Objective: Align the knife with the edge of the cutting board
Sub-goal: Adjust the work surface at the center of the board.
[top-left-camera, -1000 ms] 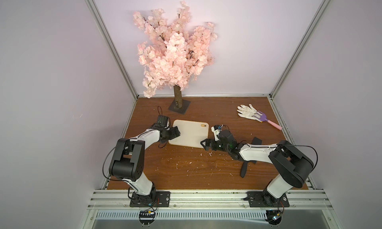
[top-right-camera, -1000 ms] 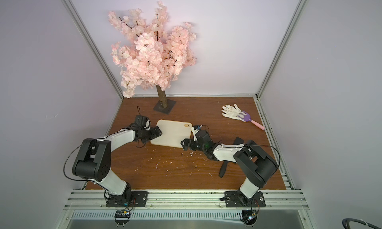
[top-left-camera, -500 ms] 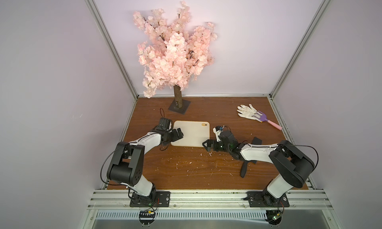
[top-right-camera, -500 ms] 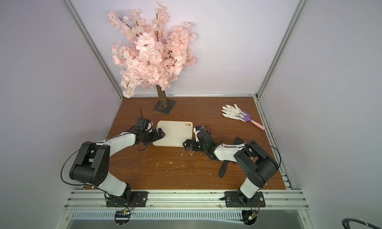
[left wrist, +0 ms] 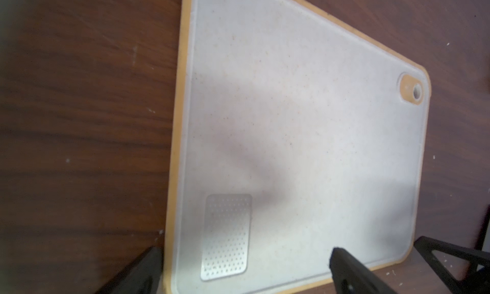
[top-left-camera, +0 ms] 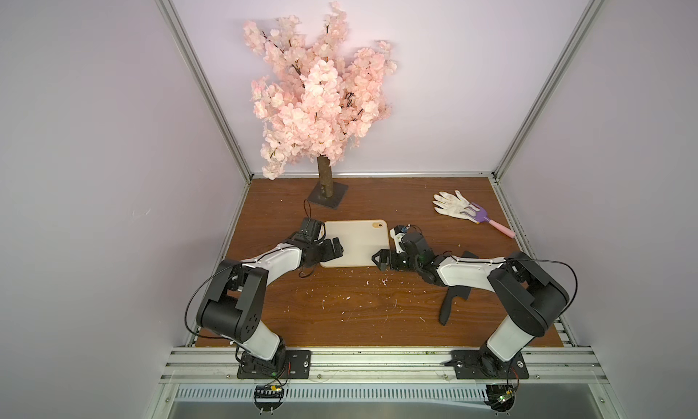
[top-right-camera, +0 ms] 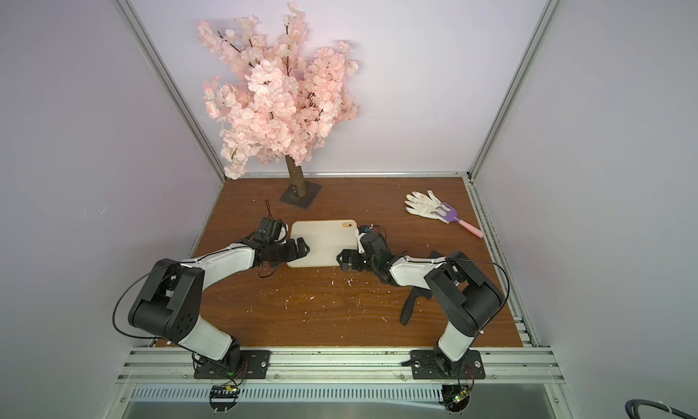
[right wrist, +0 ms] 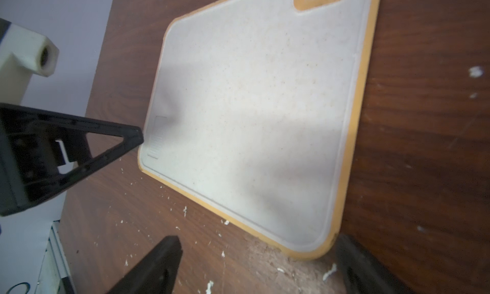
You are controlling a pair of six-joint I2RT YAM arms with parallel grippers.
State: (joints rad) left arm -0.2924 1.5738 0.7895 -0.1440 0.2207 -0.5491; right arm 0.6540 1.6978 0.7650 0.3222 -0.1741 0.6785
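Note:
The cream cutting board (top-left-camera: 357,243) (top-right-camera: 323,243) lies flat on the brown table, its sides square to the table's edges. My left gripper (top-left-camera: 332,251) (left wrist: 244,263) is open and straddles the board's near left corner, holding nothing. My right gripper (top-left-camera: 385,255) (right wrist: 258,253) is open at the near right corner (right wrist: 318,249), which sits between its fingers; they are not closed on it. The black knife (top-left-camera: 445,311) (top-right-camera: 409,307) lies on the table to the right, handle toward the front, with its blade mostly hidden under my right arm.
A pink blossom tree on a dark square base (top-left-camera: 328,200) stands at the back. A white glove (top-left-camera: 451,205) and a purple-and-pink rake (top-left-camera: 487,220) lie at the back right. Pale crumbs (top-left-camera: 355,296) dot the table in front of the board.
The board has turned from tilted to square with the table. My left gripper slid along its left side to the near corner and opened wider. My right gripper stayed at the near right corner.

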